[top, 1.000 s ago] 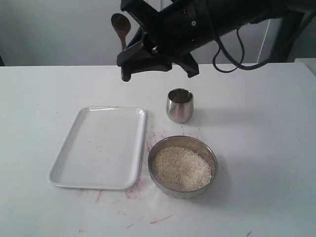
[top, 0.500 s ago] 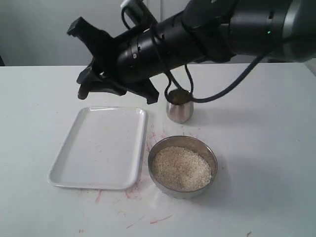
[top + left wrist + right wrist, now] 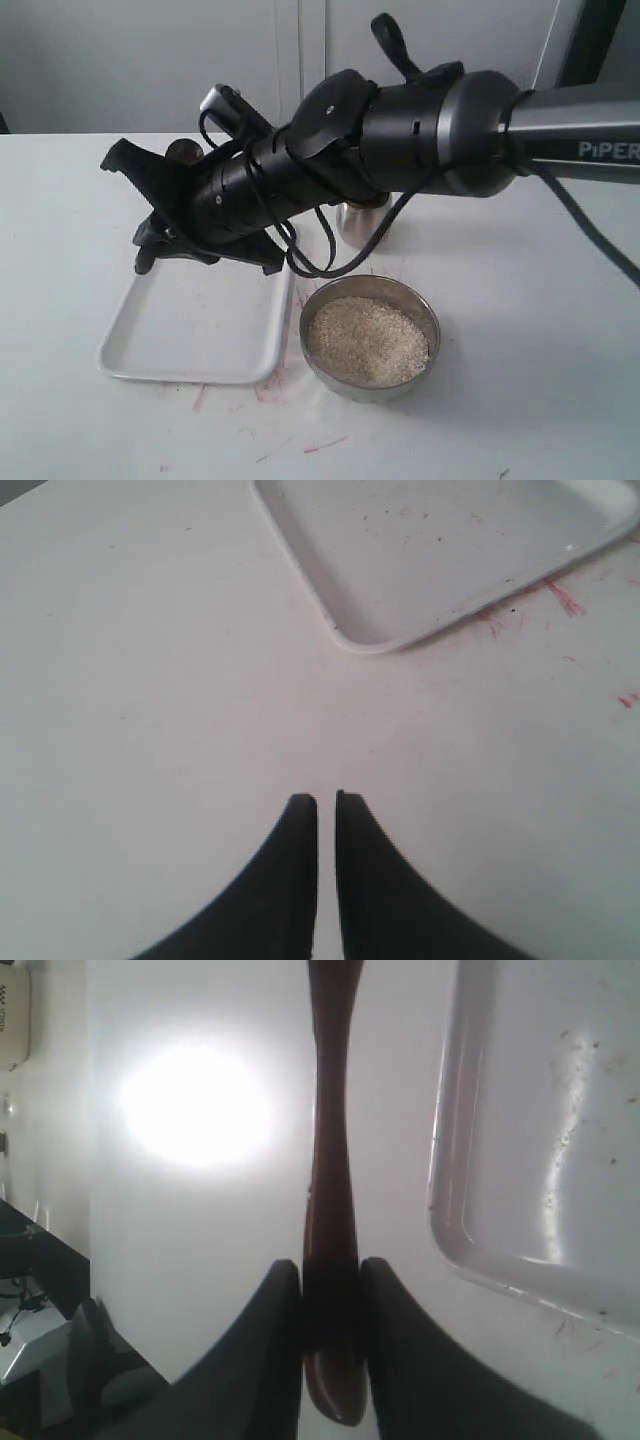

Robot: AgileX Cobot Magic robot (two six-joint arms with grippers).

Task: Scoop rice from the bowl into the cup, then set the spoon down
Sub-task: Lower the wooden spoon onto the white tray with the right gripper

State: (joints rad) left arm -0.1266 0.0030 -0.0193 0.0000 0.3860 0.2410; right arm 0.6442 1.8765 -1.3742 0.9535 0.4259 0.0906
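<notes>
Swings down to above the tray's (image 3: 190,330) left rim, right jaws clamped on the spoon (image 3: 330,1160) handle. Looks past scooping; leaves only setting down. Holds left jaws almost closed, empty, near that tray.

Light is soft and even, shadows faint. In the right wrist view a blown-out glare on the table (image 3: 195,1105) lies just ahead of the jaws, beside the blurred spoon (image 3: 332,1160).
</notes>
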